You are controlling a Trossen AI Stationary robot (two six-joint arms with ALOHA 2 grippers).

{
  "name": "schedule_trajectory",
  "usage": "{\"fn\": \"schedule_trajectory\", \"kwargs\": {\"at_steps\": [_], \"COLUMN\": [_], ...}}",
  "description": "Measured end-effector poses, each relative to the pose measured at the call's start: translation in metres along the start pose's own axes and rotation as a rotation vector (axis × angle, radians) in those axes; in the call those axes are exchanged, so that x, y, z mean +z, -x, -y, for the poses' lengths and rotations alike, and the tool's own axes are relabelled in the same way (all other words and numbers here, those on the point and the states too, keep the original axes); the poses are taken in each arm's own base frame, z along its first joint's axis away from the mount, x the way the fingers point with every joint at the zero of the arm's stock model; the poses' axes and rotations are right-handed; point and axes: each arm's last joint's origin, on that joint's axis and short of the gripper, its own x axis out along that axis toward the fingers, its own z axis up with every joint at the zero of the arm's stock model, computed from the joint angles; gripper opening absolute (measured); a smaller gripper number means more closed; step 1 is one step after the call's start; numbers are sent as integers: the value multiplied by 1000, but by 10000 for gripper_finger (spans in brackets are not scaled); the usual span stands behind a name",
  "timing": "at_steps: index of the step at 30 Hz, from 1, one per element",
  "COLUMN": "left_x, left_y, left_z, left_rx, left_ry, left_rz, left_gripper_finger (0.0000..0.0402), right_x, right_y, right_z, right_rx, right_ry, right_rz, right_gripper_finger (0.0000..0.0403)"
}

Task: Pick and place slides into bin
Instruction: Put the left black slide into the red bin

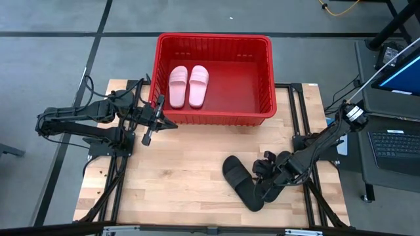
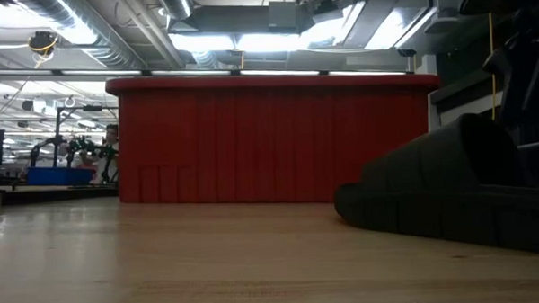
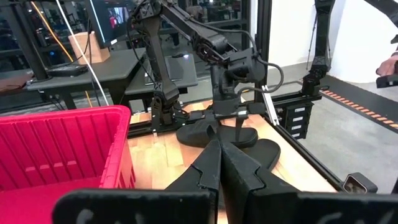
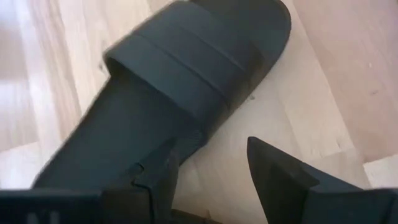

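Observation:
Two pale pink slides (image 1: 189, 86) lie side by side on the floor of the red bin (image 1: 262, 78) at the table's far middle. Two black slides (image 1: 235, 173) (image 1: 254, 196) lie on the table at the near right; they also show in the left wrist view (image 3: 214, 134). My right gripper (image 4: 211, 144) is open, low over one black slide (image 4: 186, 74) behind its strap; one finger (image 4: 158, 171) stands over the slide's side edge, the other (image 4: 273, 168) over bare table. My left gripper (image 3: 217, 165) is shut and empty by the bin's near left corner. My right gripper comes at the black slide from above, slanting down, with its fingers on either side of the slide's side edge (image 4: 199, 134). I cannot tell whether a finger touches the slide. The slide lies flat on the table, sole down.
The bin's near wall (image 2: 269, 138) stands between the black slides and the pink ones. Bare wooden table (image 1: 170, 170) lies left of the black slides. Black frame rails (image 1: 298, 111) run along the table's sides. A desk with a laptop (image 1: 394, 144) stands beyond the right edge.

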Motion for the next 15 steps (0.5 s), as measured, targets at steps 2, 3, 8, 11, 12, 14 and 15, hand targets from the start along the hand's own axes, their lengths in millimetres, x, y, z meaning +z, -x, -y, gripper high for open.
{"fn": "schedule_trajectory", "kwargs": {"at_steps": [2,3,8,11,12,14,15], "left_x": [0,0,0,0,0,0,0], "left_y": [0,0,0,0,0,0,0], "left_z": [0,0,0,0,0,0,0], "left_rx": [0,0,0,0,0,0,0], "left_ry": [0,0,0,0,0,0,0], "left_rz": [0,0,0,0,0,0,0], "left_gripper_finger": [3,4,1,2,3,5,5], "right_x": [0,0,-1,-3,-4,-6,-6], "right_y": [-2,-2,-7,-11,-14,-19,-22], "right_z": [-1,-1,-3,-3,-4,-5,-6], "right_rx": [17,27,48,29,24,14,10], "right_ry": [-8,-13,10,34,37,43,46], "right_rz": [13,21,37,23,19,11,8], "right_gripper_finger": [190,190,190,190,190,190,190]}}
